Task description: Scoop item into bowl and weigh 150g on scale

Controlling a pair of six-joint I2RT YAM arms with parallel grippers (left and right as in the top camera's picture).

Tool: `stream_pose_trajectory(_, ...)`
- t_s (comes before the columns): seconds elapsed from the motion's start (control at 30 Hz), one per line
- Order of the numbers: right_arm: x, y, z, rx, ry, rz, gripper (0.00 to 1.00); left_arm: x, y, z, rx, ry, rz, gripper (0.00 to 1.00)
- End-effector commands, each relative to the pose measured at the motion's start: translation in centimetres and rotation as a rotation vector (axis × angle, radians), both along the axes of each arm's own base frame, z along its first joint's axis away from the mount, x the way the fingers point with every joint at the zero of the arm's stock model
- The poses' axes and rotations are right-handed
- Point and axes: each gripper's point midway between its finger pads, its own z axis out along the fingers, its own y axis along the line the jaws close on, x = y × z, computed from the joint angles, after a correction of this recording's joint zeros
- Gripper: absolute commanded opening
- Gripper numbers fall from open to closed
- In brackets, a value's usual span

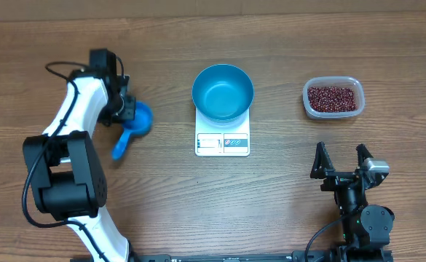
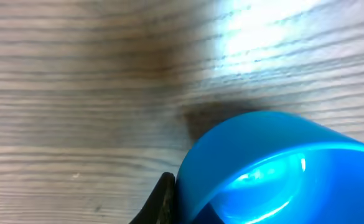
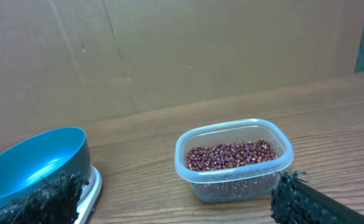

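The bright blue bowl (image 1: 223, 91) stands empty on the white scale (image 1: 222, 143) at the table's middle. The red-brown beans (image 1: 333, 97) fill a clear tub (image 1: 306, 102) at the right. Left of the scale lies a small blue scoop (image 1: 141, 116), its handle pointing toward the front. My left gripper (image 1: 129, 109) is shut on the rim of the scoop's cup (image 2: 275, 168); a black finger (image 2: 163, 199) presses its outer wall. My right gripper (image 1: 340, 164) stands open near the front right, nothing between its fingers (image 3: 300, 199), facing the beans (image 3: 231, 154) and the bowl (image 3: 38, 165).
A cardboard wall (image 3: 182, 50) closes off the far side of the wooden table. Bare wood lies between the scale (image 3: 91, 186) and the tub (image 3: 238, 183).
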Motion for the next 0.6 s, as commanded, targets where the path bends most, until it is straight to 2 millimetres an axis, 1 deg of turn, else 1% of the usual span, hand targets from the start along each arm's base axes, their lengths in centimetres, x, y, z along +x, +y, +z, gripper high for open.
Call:
stream_pose_trajectory(0.0, 0.0, 0.2, -0.2, 0.007, -0.003, 0.009, 1.00, 2.6, 0.4, 3.9, 0.000, -0.084, 0.050, 0.04)
stream_pose_trajectory(0.1, 0.0, 0.2, -0.2, 0.007, -0.003, 0.009, 1.00, 3.3, 0.4, 6.7, -0.010, -0.107, 0.109, 0.04)
stream_pose_trajectory(0.17, 0.0, 0.2, -0.2, 0.007, -0.003, 0.009, 1.00, 3.3, 0.4, 8.7, -0.026, -0.115, 0.189, 0.04)
stream_pose_trajectory(0.3, 0.0, 0.2, -0.2, 0.007, -0.003, 0.009, 1.00, 2.4, -1.0, 11.9, -0.123, -0.095, 0.299, 0.04)
stream_pose_trajectory(0.43, 0.0, 0.2, -0.2, 0.007, -0.003, 0.009, 1.00, 1.4, -2.7, 13.5, -0.233, -0.051, 0.409, 0.04)
stream_pose_trajectory(0.5, 0.0, 0.2, -0.2, 0.007, -0.003, 0.009, 1.00, 1.1, -3.5, 13.8, -0.280, -0.034, 0.428, 0.04)
stream_pose_trajectory(0.57, 0.0, 0.2, -0.2, 0.007, -0.003, 0.009, 1.00, 1.0, -3.6, 13.8, -0.294, -0.024, 0.486, 0.04)
